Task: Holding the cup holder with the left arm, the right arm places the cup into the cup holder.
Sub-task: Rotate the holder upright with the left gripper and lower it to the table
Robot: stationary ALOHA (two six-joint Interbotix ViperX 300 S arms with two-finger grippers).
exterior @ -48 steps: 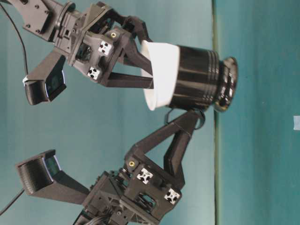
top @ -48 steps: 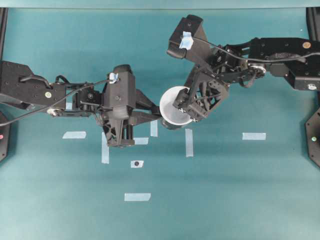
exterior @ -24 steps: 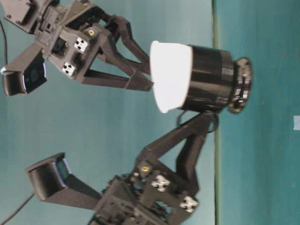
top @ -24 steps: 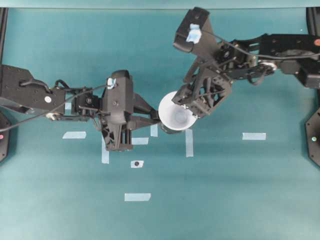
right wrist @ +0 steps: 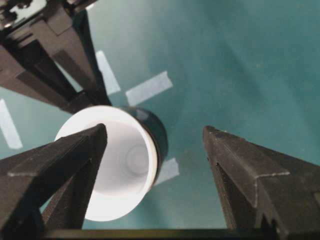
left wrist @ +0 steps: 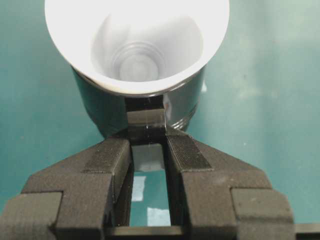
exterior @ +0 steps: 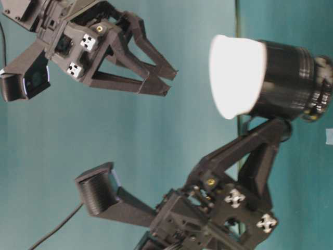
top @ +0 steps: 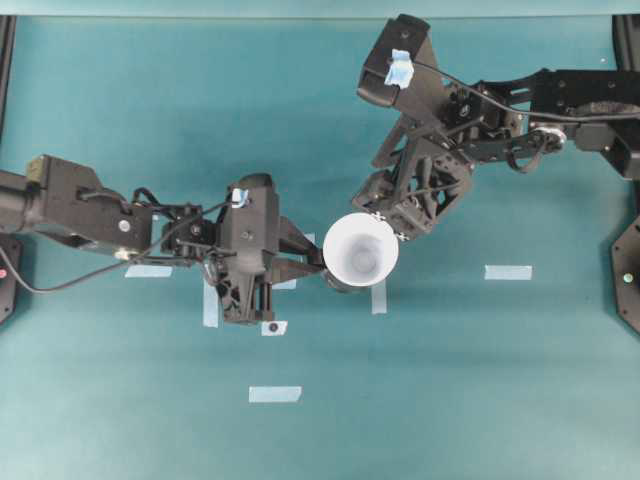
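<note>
Pinching holder handle (left wrist: pixel 145 120) with left end effector (left wrist: pixel 147 145) to steady it | cup (top: pixel 360 251) seated | right end effector (exterior: pixel 156 78) spread, clear

Even, bright lighting; overexposed white cup (exterior: pixel 237 75), softly blurred close fingers (right wrist: pixel 55 165).

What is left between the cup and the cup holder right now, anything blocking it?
Nothing visible. The cup already sits inside the cup holder, held at its handle by the left claw; the right claw is open and apart from it.
</note>
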